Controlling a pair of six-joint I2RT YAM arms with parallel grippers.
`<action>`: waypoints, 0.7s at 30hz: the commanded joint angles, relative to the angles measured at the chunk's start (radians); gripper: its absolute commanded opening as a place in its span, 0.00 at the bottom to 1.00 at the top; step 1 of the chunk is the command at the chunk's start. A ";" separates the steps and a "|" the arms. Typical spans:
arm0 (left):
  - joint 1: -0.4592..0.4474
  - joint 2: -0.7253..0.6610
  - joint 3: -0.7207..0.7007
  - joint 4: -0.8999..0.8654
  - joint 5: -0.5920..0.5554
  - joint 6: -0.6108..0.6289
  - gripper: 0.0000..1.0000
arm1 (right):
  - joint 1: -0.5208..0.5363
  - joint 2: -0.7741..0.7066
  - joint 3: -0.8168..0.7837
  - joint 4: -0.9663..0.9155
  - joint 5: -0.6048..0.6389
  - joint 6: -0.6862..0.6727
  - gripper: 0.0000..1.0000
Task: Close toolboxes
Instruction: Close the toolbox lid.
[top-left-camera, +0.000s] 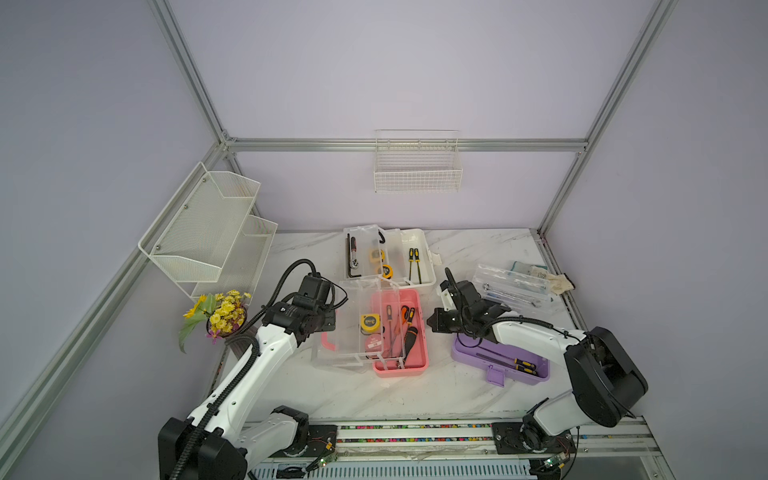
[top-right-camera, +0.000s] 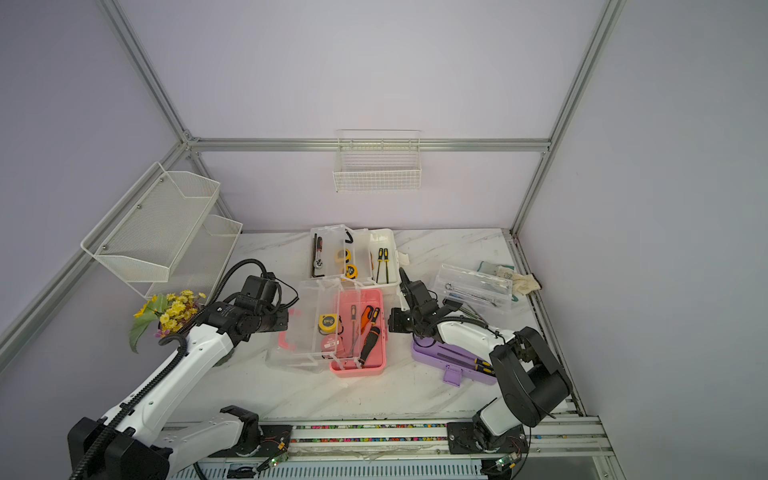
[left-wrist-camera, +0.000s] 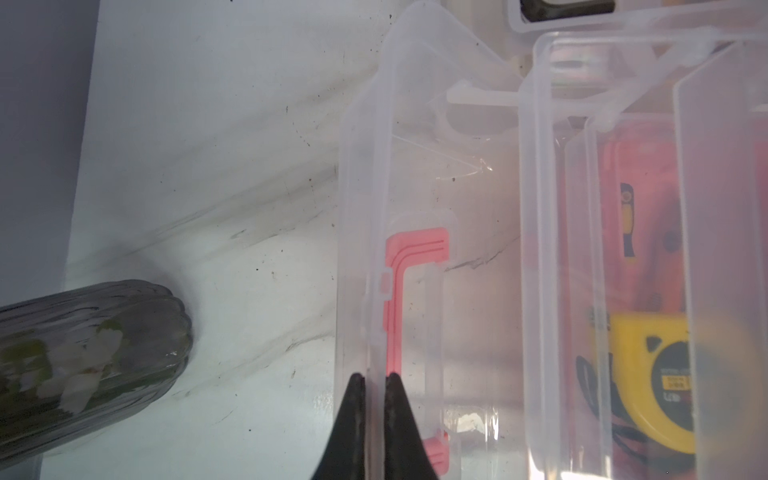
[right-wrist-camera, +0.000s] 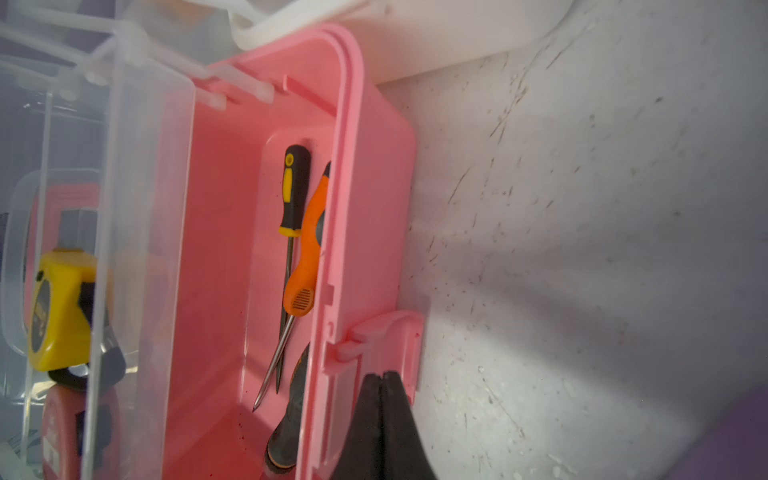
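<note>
The pink toolbox (top-left-camera: 420, 345) sits open mid-table. The left gripper (left-wrist-camera: 375, 378) is clamped on its clear lid (left-wrist-camera: 365, 166). The right gripper (right-wrist-camera: 381, 376), jaws together, is just beside the latch (right-wrist-camera: 386, 336). Next, I think, the lid must swing rightward.

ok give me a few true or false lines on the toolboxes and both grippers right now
1. The pink toolbox is open, its clear lid swung aside. True.
2. The left gripper hangs open, holding nothing. False: it is shut on the clear lid's edge.
3. The white toolbox is closed. False: it stands open, two screwdrivers showing inside.
4. The right gripper is shut, beside the pink latch. True.
5. The purple toolbox has its lid down. False: its base lies open.
</note>
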 joint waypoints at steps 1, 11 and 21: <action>-0.033 -0.014 0.130 0.060 -0.066 -0.010 0.00 | 0.029 0.029 -0.013 0.070 -0.023 0.050 0.00; -0.241 0.048 0.243 0.061 -0.088 -0.092 0.01 | 0.092 0.109 -0.019 0.215 -0.073 0.119 0.00; -0.440 0.224 0.371 0.048 -0.095 -0.148 0.07 | 0.115 0.136 -0.019 0.269 -0.053 0.142 0.00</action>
